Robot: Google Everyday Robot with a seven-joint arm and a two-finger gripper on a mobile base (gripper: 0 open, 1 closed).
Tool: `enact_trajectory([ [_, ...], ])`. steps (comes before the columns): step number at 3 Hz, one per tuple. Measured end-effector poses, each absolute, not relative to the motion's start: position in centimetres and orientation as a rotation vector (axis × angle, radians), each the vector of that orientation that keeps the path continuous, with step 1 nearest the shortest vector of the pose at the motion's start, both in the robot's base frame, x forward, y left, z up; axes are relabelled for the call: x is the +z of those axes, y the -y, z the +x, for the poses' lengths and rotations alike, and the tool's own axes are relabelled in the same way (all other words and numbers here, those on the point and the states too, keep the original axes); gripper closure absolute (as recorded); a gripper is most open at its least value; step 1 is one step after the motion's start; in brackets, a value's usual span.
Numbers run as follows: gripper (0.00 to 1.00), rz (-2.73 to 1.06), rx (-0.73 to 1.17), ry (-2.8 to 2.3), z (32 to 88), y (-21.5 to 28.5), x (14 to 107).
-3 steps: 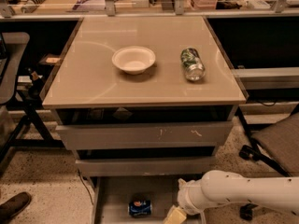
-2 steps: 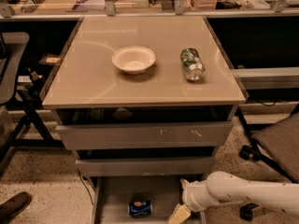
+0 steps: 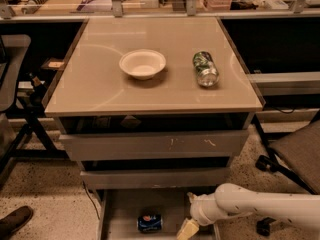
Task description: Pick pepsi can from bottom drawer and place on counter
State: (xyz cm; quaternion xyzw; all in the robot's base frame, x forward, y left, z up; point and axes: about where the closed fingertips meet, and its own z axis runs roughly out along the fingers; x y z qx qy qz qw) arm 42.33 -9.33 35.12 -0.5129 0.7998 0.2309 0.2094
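Only the arm and hand have moved over the last second. The pepsi can [image 3: 150, 222] lies on its side in the same spot on the floor of the bottom drawer [image 3: 122, 209]. Just to its right, not touching it, the hand [image 3: 188, 229] hovers lower than it was, and the white arm [image 3: 260, 206] behind it has come down too. That tells me the grasp has not begun; I judge the hand has to come left over the can before it closes. Up on the desk [image 3: 100, 91], the white bowl [image 3: 142, 63] and the green-and-silver can [image 3: 205, 69] sit undisturbed. Most of the hand is cut off by the bottom edge; it is spread open, but I cannot tell whether it rests on the drawer floor.
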Motion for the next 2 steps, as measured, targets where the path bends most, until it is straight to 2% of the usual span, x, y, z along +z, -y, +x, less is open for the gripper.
enact_trajectory([
  [2,0.00,-1.489,0.766,-2.162,44.3,6.6,28.4],
])
